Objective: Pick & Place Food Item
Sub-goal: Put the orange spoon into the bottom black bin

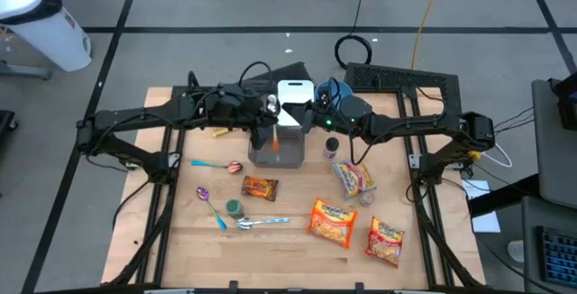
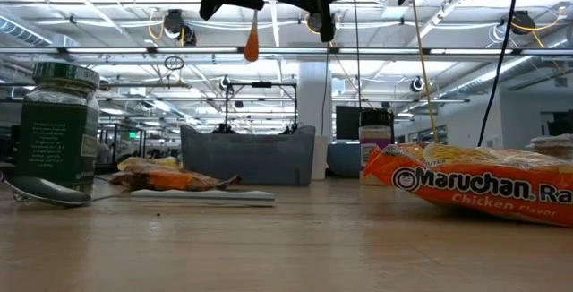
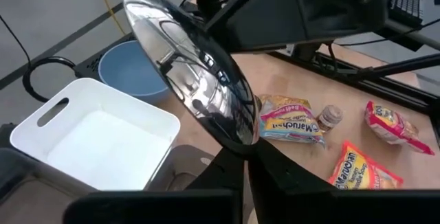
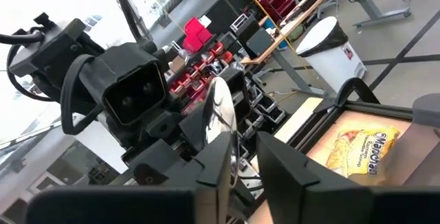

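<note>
Spoon handover above grey bin
Left gripper clamped on spoon; right gripper narrowed beside its bowl.

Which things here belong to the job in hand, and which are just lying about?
In use: left gripper, shut on the orange-handled spoon; right gripper at its bowl; grey bin underneath.
Lying about: ramen packets, spice jar, teal spoon, white tub, blue bowl.
</note>
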Tool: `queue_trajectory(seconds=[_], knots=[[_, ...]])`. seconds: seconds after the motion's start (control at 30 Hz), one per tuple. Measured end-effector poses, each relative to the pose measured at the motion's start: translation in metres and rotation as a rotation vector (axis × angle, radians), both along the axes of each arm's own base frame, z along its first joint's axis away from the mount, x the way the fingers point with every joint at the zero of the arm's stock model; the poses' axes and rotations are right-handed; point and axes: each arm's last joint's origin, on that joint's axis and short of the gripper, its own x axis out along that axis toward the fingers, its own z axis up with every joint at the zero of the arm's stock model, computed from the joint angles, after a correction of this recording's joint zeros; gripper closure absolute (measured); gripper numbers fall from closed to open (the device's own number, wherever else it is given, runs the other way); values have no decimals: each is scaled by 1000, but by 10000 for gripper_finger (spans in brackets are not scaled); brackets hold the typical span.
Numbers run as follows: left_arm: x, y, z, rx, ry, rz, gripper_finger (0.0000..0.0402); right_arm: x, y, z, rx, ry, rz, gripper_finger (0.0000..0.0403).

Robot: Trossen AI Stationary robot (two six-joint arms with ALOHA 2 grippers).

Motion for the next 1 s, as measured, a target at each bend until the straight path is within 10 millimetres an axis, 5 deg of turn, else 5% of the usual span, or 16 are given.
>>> queue_trajectory(seconds=[0.4, 1.0], knots=[[1, -1, 1, 7, -10, -56, 388, 0, 1, 1, -48, 5, 29, 347], [4, -4, 7, -6, -84, -179, 388, -1, -2, 7, -76, -63, 154, 234]])
